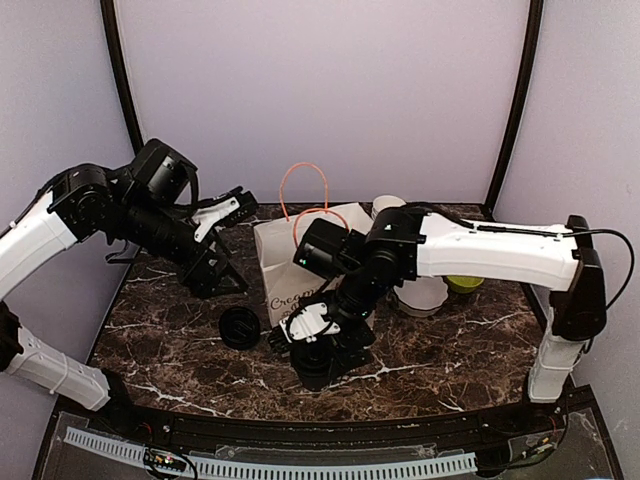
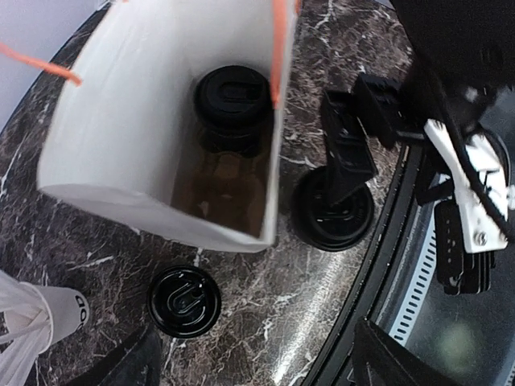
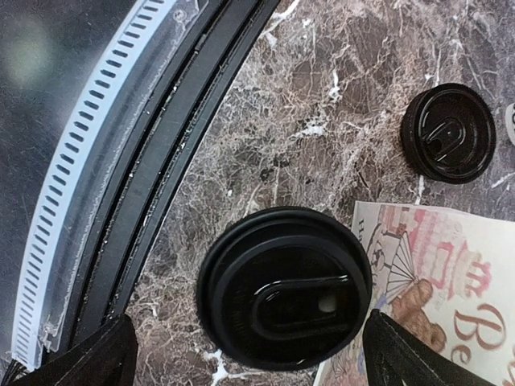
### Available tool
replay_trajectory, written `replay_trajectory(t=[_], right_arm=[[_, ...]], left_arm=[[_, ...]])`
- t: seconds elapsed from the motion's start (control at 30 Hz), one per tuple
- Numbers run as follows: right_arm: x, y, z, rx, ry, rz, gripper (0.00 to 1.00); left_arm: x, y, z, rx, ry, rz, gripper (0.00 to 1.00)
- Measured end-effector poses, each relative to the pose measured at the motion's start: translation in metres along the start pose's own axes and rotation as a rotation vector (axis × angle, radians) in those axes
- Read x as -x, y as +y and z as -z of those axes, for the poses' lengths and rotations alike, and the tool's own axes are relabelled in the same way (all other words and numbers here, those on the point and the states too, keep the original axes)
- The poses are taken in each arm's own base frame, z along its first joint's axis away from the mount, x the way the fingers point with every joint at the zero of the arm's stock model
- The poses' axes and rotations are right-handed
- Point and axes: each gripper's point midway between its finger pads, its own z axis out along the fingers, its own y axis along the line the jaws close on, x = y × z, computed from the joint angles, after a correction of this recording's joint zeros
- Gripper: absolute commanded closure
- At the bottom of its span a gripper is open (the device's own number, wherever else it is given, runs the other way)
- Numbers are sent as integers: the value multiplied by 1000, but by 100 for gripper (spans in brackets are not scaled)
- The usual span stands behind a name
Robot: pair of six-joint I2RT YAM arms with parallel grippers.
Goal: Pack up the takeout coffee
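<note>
**Handling (judged).** Each takeout coffee is a paper cup with a press-fit plastic lid. Expect it to be light, thin-walled, easily crushed and smooth-sided. Grip the cup wall below the lid rim with moderate force. Do not lift by the lid, which may pop off. Keep the cup upright in case it is filled.

**Location.**
- The near cup [image 3: 286, 289] stands upright on the table [image 3: 322, 96], just beside the printed face of the paper bag [image 3: 434, 281].
- The second cup [image 3: 448, 133] stands on the table, apart, to the left.
- The bagged cup [image 2: 233, 96] sits upright at one end of the bag floor.

**End effectors.**
- The right end effector [image 3: 253, 354] is directly over the near cup. Its jaws are wide, with one finger on each side, and neither is seen pressing on the cup.
- The left end effector [image 1: 232, 207] hangs raised to the left of the bag, jaws wide and empty.

**Clearance.**
- The bag mouth is open, with bare floor beside the bagged cup.
- The orange handles [image 1: 305, 185] arch over the mouth and are a likely snag point.
- The black edge strip [image 3: 185, 121] lies near the near cup, so a straight-up lift is advised.
- The white cups [image 1: 420, 295] stand behind the right arm.
</note>
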Motion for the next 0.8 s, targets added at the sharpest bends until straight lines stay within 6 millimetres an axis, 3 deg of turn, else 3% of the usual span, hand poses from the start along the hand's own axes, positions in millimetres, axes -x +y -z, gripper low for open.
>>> replay_trajectory(t=[0.13, 0.27, 0.47, 0.63, 0.8], right_arm=[[-1, 1, 36, -14, -59, -15, 1], [-19, 0, 77, -69, -93, -68, 1], [-81, 11, 101, -118, -57, -230, 2], [-139, -2, 129, -223, -68, -421, 1], [-156, -3, 152, -305, -123, -493, 2]], left_arm=[[-2, -28, -14, -61, 38, -111, 12], [-5, -48, -34, -105, 87, -198, 7], [-1, -65, -55, -133, 131, -279, 7], [-2, -87, -80, -176, 188, -366, 7], [-15, -96, -109, -200, 271, -419, 9]])
